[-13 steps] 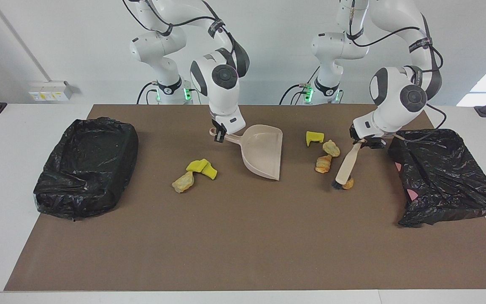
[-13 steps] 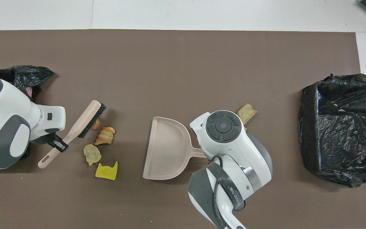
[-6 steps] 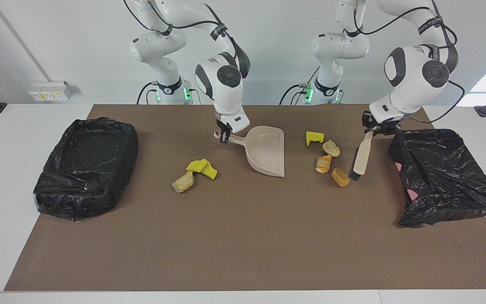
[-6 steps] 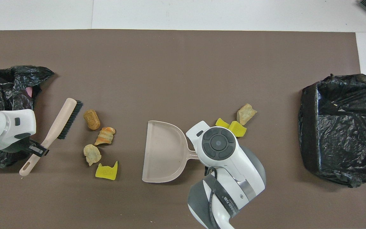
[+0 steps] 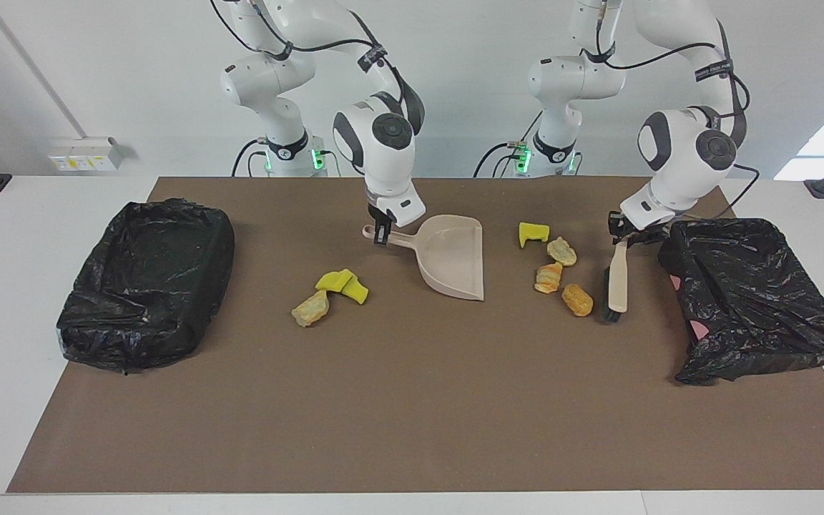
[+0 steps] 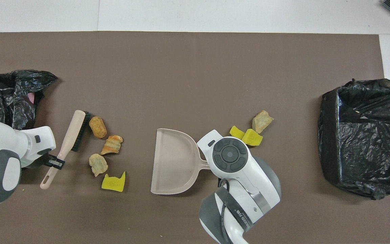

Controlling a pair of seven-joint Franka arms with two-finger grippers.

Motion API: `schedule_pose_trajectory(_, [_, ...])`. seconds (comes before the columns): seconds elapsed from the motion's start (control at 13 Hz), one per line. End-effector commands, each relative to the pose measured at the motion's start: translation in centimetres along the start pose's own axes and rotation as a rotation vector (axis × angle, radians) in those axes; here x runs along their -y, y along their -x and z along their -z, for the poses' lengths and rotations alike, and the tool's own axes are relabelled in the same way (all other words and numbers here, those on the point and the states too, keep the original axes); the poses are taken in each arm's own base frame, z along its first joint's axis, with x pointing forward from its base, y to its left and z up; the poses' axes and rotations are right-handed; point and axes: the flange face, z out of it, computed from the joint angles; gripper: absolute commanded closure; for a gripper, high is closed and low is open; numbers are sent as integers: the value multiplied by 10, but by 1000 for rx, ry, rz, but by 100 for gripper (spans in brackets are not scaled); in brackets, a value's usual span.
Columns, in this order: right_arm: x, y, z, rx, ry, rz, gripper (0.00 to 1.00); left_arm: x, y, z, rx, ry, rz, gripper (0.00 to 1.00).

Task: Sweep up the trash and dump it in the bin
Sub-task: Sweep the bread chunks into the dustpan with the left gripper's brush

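My left hand (image 5: pixel 625 236), clamped on the handle of the brush (image 5: pixel 617 280), has swung the bristles back out from over the orange lump (image 5: pixel 577 299) it covered a second ago and set them down just beside that lump, toward the left arm's end of the bench (image 5: pixel 412 415); that reads to me as lining up a stroke that pushes this cluster, the lump, the striped pastry piece (image 5: pixel 548 277), the pale crumpled piece (image 5: pixel 562 251) and the yellow wedge (image 5: pixel 533 233), toward the dustpan (image 5: pixel 455 257). My right hand (image 5: pixel 382 233), shut on the dustpan handle, holds the pan so its open lip faces that cluster. Three more pieces, two yellow wedges (image 5: pixel 344 284) and a tan lump (image 5: pixel 311 308), lie beside the pan toward the right arm's end, unswept. A black-lined bin (image 5: pixel 147 286) waits at that end, another (image 5: pixel 748 300) at the left arm's. Nothing is in the pan yet.
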Motion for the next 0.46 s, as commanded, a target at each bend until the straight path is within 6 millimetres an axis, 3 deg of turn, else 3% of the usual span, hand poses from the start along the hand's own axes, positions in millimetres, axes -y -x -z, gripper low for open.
schedule_pose_trajectory(0.0, [1,0,-5,2,16,0,100,-59,-17,-1,0,-28,-26,100])
schedule_pose_trajectory(0.39, [1,0,-4,4,14,-1,100,-149,-26,-13,32,-47,-20,100])
